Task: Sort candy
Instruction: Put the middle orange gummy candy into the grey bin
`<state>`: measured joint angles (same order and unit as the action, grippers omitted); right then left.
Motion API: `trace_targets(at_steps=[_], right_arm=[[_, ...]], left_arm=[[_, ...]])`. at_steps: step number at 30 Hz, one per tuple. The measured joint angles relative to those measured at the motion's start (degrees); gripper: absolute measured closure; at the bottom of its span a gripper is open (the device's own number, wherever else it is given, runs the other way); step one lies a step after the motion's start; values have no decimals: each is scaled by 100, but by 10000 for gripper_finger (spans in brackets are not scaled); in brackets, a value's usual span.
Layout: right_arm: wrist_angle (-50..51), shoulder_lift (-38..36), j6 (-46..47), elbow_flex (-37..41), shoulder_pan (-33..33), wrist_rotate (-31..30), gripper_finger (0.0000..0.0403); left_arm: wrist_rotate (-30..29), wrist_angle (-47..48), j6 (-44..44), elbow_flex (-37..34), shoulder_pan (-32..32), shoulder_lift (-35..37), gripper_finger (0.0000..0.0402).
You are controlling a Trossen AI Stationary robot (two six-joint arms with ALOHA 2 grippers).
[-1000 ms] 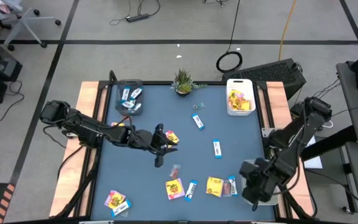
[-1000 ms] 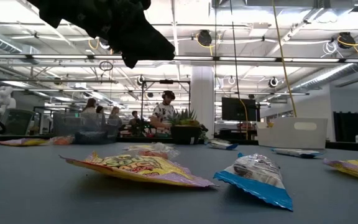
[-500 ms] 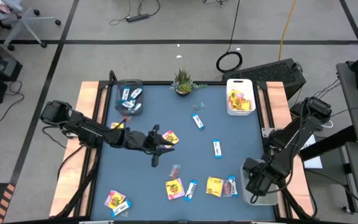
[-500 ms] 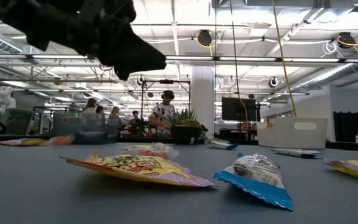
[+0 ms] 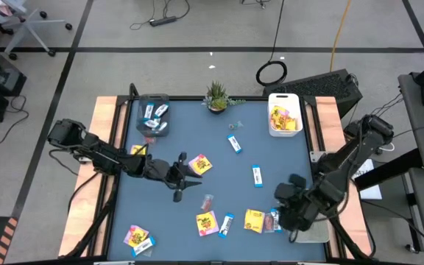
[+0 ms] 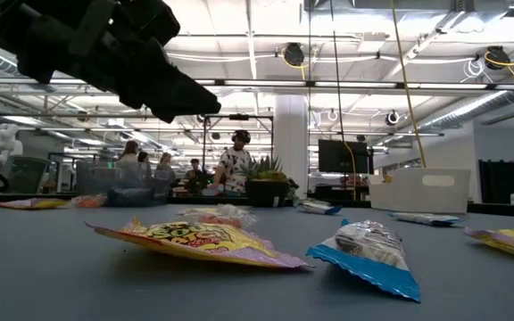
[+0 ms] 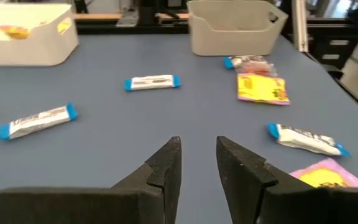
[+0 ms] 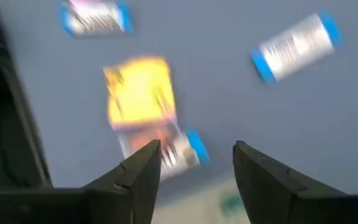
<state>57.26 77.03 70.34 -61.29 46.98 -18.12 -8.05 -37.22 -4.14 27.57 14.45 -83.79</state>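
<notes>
Left gripper [image 5: 181,179]: seen left of centre in the high view, above the blue table top [image 5: 271,162]; a narrow gap is kept between its fingers [image 7: 166,168] in the left wrist view, and nothing is held between them.
Right gripper [image 5: 282,202]: found at the lower right of the high view, beside the lower-right sweets; in the right wrist view its fingers [image 8: 138,168] are set wide apart with nothing between them.
Candy near the left gripper: a yellow packet [image 5: 201,164] lies just right of the fingertips; a small reddish piece [image 5: 207,200] is seen below it.
Candy at lower centre: a yellow packet with pink print [image 5: 207,221] and a blue-and-white bar [image 5: 227,224] lie side by side.
Candy under the right gripper: a second yellow packet [image 5: 254,220] with a clear packet of reddish candy touching its right edge; both are seen blurred in the right wrist view.
Candy in mid-table: two blue-and-white bars [image 5: 235,143] are spread across the centre right, well apart from each other.
Candy at lower left: a pink-and-yellow packet [image 5: 135,235] is placed near the table's corner.
Clear bin [image 5: 153,118]: at the upper left of the table; blue-and-white bars are held in it.
White bin [image 5: 284,98]: at the upper right of the table; yellow packets are held in it.
Potted plant [image 5: 217,96]: set at the top edge, between the two bins.
Low view: a yellow packet [image 6: 194,239] and a blue-edged bar [image 6: 368,254] are shown lying flat in the foreground; a dark gripper [image 6: 105,49] is seen in the upper left; people are visible in the room behind.
</notes>
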Motion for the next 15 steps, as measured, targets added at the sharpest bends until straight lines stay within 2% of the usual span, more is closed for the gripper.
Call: trace_targets(at_steps=[3, 10, 15], right_arm=[[-959, 99, -1178, 178, -389, -239, 211], [-3248, 853, -3771, 447, -1286, -129, 211], [-4926, 1647, -4872, 449, -1811, 522, 211]], left_arm=[[20, 14, 55, 0, 35, 0, 294], [20, 80, 55, 2, 31, 0, 295], [17, 80, 45, 4, 31, 0, 295]])
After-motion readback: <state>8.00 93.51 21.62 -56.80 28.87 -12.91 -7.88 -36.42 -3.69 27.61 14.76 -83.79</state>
